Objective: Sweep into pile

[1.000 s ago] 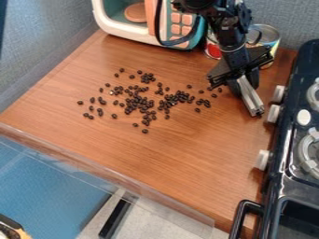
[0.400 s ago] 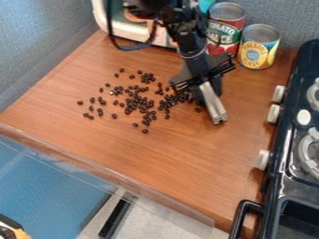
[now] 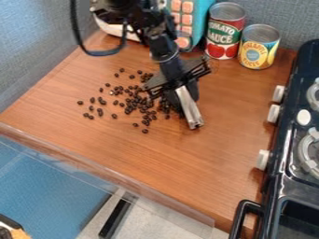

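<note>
With dark beans (image 3: 129,110) scattered on the counter (image 3: 156,163), the gripper (image 3: 192,122), whether spread or closed not being discernible, is being held at their edge, where low, inward strokes are being required.

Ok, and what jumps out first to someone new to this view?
Probably the scatter of dark beans across the wooden counter, with the black robot arm hanging over its right edge. Next, the two bright cans, red and yellow, by the back wall, and the black stove along the right side.
</note>
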Motion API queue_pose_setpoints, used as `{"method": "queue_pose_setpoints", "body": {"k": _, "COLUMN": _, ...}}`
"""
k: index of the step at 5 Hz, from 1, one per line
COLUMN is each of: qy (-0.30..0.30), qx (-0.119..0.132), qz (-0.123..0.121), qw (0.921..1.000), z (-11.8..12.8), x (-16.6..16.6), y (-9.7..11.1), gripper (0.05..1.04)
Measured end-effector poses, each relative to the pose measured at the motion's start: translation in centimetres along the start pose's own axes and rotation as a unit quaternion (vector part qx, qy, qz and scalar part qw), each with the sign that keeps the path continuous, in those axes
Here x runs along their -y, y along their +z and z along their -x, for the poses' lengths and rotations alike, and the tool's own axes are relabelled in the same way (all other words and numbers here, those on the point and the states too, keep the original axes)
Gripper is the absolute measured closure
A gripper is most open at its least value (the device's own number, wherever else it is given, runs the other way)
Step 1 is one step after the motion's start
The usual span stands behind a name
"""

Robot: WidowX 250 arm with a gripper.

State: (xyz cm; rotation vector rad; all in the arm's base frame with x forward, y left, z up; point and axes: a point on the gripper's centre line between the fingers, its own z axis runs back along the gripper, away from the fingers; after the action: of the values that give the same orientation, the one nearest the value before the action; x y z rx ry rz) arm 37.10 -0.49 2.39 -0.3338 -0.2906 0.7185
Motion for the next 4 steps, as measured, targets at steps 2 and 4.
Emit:
{"method": "queue_pose_setpoints", "body": {"k": 2, "qy": -0.004, "qx": 0.020, "qz": -0.007, "qw": 0.9998, "z": -1.1, "x": -3.1, "y": 0.2, "gripper": 0.717}}
{"method": "queue_pose_setpoints", "body": {"k": 4, "qy": 0.026, "qx": 0.043, "qz": -0.015, "qw": 0.9986, "z": -2.7, "x": -7.0, "y": 1.7, "gripper": 0.717}}
